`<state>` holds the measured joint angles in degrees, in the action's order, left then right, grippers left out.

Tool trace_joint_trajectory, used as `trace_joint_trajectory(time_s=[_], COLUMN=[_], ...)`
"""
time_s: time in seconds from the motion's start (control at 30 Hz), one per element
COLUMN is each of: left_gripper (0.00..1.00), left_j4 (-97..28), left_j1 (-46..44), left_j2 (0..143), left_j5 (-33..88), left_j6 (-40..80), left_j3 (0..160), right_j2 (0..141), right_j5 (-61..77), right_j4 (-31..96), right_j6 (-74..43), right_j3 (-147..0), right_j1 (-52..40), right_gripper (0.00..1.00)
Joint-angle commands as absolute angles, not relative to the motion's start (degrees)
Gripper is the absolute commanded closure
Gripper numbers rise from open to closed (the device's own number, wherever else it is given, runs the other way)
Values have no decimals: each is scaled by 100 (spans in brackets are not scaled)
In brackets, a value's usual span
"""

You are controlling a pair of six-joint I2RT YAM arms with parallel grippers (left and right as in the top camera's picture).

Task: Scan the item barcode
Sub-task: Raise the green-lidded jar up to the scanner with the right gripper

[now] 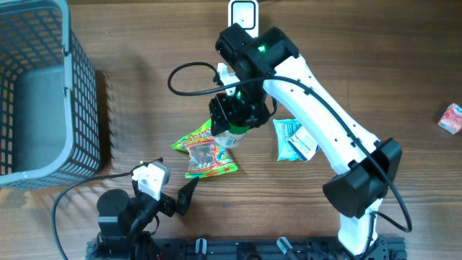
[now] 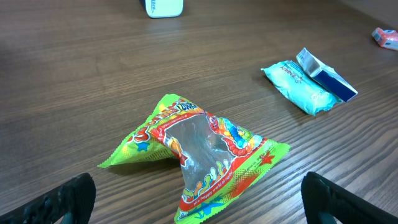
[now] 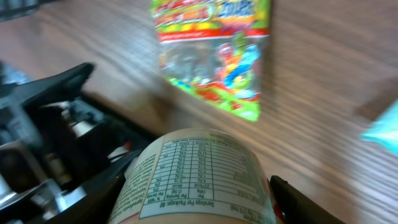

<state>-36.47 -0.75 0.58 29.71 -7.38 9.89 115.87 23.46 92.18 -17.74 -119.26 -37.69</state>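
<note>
My right gripper (image 1: 238,114), jaws part-closed around a white cylindrical tub with a printed label (image 3: 199,177), holds it above the wooden table (image 1: 361,43). It is not yet scanned, and I judge it next needs presenting to the white scanner (image 1: 243,13).

Overhead looks down; both wrists share candy bag (image 2: 199,155).

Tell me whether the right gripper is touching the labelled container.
Touching. Right wrist view: the right gripper clamps both sides of the labelled container, held above the table.
</note>
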Motion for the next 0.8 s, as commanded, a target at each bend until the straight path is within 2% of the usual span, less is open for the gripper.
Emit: trace_joint_trajectory(time_s=[0.0, 0.17, 0.23, 0.27, 0.33, 0.47, 0.6, 0.7, 0.77], left_gripper=[0, 0, 0, 0, 0, 0, 0, 0, 0], left_j4=[-3632, -3629, -3629, -3629, -3629, -3629, -3632, -3629, -3629], left_j1=[-97, -97, -97, -97, -97, -97, -97, -97, -97], left_j2=[43, 43, 43, 43, 43, 43, 43, 43, 43], left_j5=[2976, 2976, 2976, 2974, 2976, 2976, 2974, 2974, 2974], left_j6=[-720, -722, -720, -722, -722, -720, -722, -722, -722], left_j3=[969, 969, 969, 969, 969, 969, 969, 969, 969], right_j2=[11391, 9985, 9478, 9334, 9327, 9371, 9712, 10385, 11093], right_j5=[1933, 1872, 954, 93, -657, -1398, -2193, -2187, -1892], right_j4=[9218, 9216, 9170, 8958, 8324, 6042, 2473, 1221, 292], right_j6=[-1422, -1273, -1367, -1369, -1347, -827, -145, -141, 447], right_j3=[-11928, -11928, -11928, -11928, -11911, -11168, -9347, -9126, -9126], right_j1=[-3765, -3765, -3765, -3765, -3765, -3765, -3454, -2982, -2683], right_gripper=[44, 43, 42, 42, 42, 42, 41, 40, 40])
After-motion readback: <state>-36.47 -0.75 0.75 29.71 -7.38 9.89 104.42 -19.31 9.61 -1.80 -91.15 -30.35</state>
